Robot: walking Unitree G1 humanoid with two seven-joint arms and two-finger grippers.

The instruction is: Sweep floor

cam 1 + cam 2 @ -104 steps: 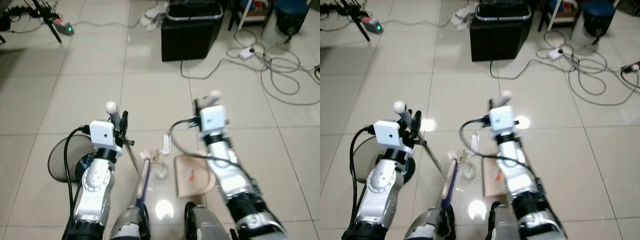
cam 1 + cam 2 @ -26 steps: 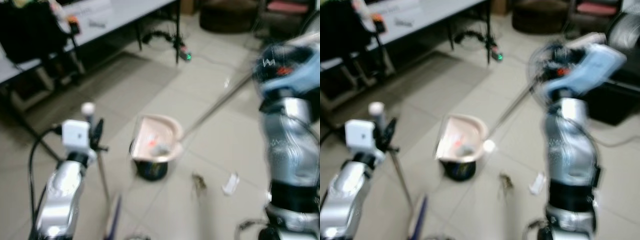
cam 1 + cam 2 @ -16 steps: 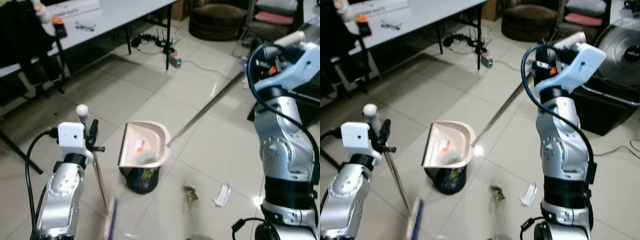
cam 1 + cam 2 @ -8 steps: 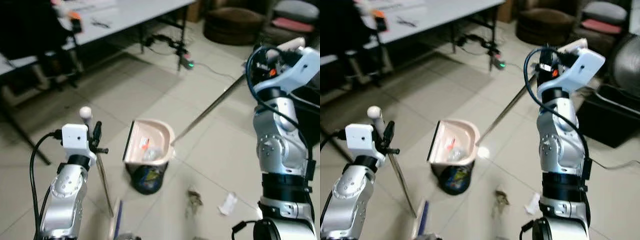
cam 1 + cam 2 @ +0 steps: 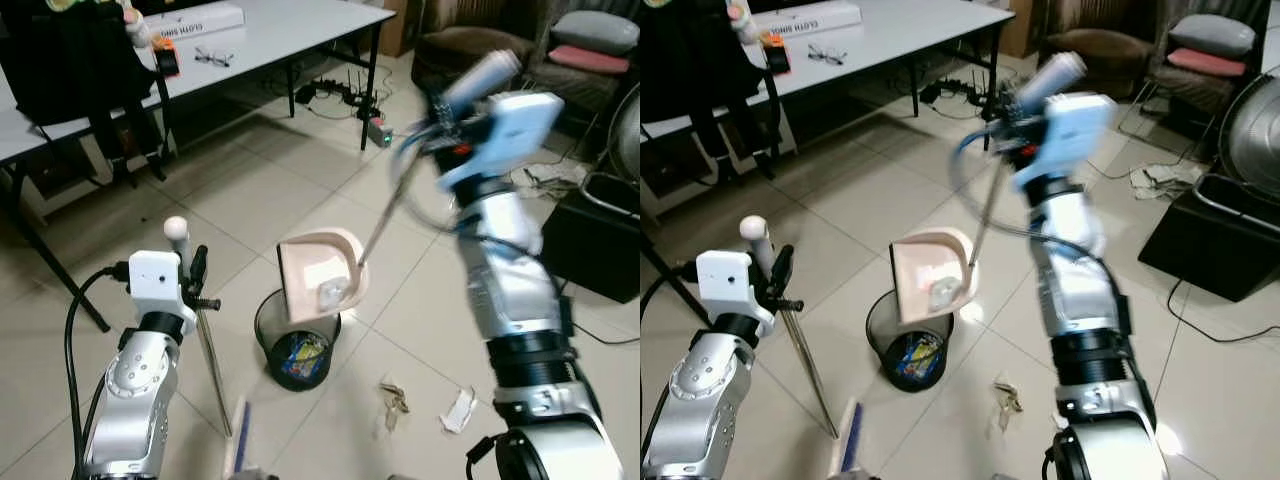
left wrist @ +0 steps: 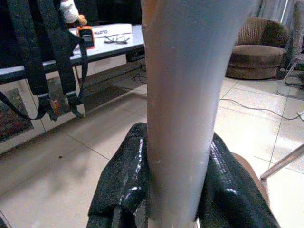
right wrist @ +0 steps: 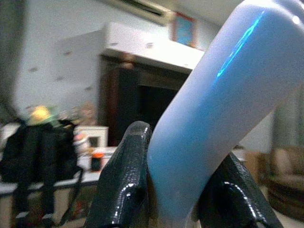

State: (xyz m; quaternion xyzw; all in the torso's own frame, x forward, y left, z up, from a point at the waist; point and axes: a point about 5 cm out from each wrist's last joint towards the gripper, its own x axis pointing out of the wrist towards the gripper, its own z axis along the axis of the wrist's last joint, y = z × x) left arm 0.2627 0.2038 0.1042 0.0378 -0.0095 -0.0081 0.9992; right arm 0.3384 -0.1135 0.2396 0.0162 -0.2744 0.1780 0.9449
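A beige dustpan (image 5: 318, 272) hangs steeply tipped over a black mesh bin (image 5: 298, 343), with a pale wad of litter at its lower edge. Its long metal pole (image 5: 382, 215) rises to my raised right gripper (image 5: 428, 122), blurred here. In the right wrist view the right gripper (image 7: 176, 190) is shut on the pole's light blue grip (image 7: 209, 95). My left gripper (image 5: 198, 284) is shut on the thin silver broom pole (image 5: 212, 368), which stands slanted beside the bin. The broom head (image 5: 238, 452) rests on the tiles. The left wrist view has both fingers (image 6: 124, 180) clamped around that pole.
A brown scrap (image 5: 392, 397) and a white paper scrap (image 5: 459, 410) lie on the tiles right of the bin. A white table (image 5: 250, 22) with a black bag (image 5: 75, 65) hanging at it stands behind. A black box (image 5: 598, 238) and armchair (image 5: 470, 48) are at the right.
My right arm has swung left and higher, keeping the dustpan over the bin; the litter has slid to its lower edge. The left gripper still holds the broom.
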